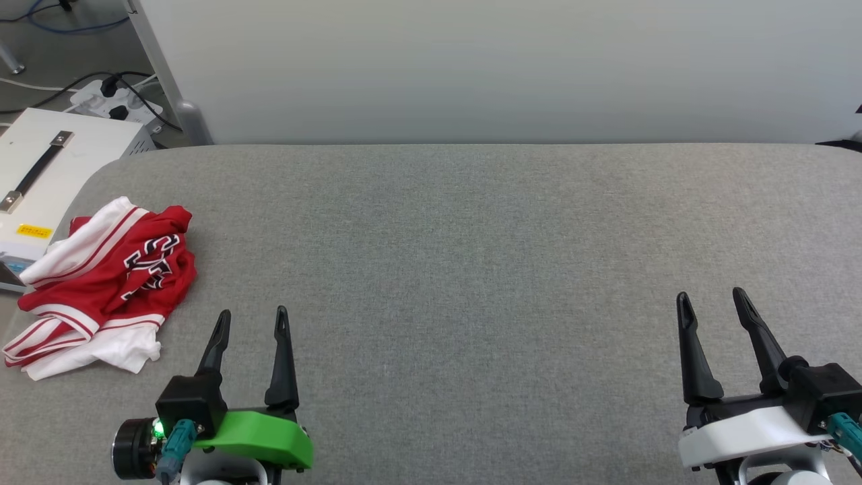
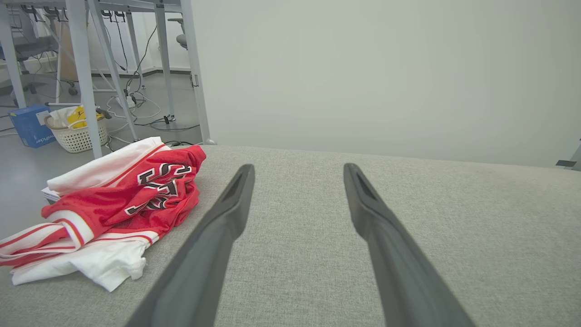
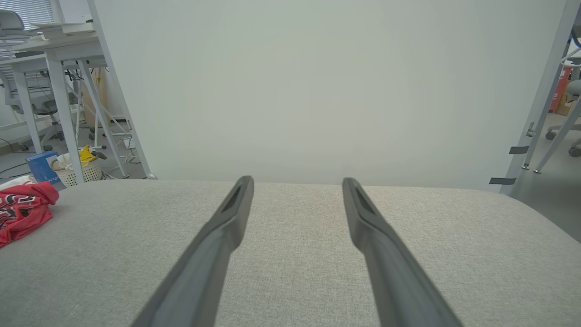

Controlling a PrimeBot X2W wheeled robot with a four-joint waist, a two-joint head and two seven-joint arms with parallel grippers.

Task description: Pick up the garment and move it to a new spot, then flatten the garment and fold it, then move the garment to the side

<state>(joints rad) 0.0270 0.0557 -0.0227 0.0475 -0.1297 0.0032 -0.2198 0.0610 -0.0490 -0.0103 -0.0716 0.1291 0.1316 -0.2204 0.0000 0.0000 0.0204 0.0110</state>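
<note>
Garment (image 1: 108, 283) sits crumpled in a heap at the left edge of the head view, mid-height, on the grey padded surface (image 1: 471, 269). Red body is on top with the black white-outlined lettering showing; white sleeves with red-white striped trim spill toward the lower left. Its left side hangs at the surface edge, in front of a white box with a black handle (image 1: 40, 168).

Left gripper (image 1: 252, 312) is at lower left of the head view, fingers spread and pointing up-frame, nothing between them. It is near the garment, just to its right and not touching. In the left wrist view the garment (image 2: 113, 200) lies left of the two fingers, apart from them.

Right gripper (image 1: 711, 294) is at lower right of the head view, fingers spread too, holding nothing, well apart from the garment. In the right wrist view the garment (image 3: 22, 211) is a red bit at the far left edge.

A white panel (image 1: 471, 67) stands behind the surface. Basket (image 2: 77, 131) and blue box (image 2: 29, 125) sit on the floor, upper left of the left wrist view.
</note>
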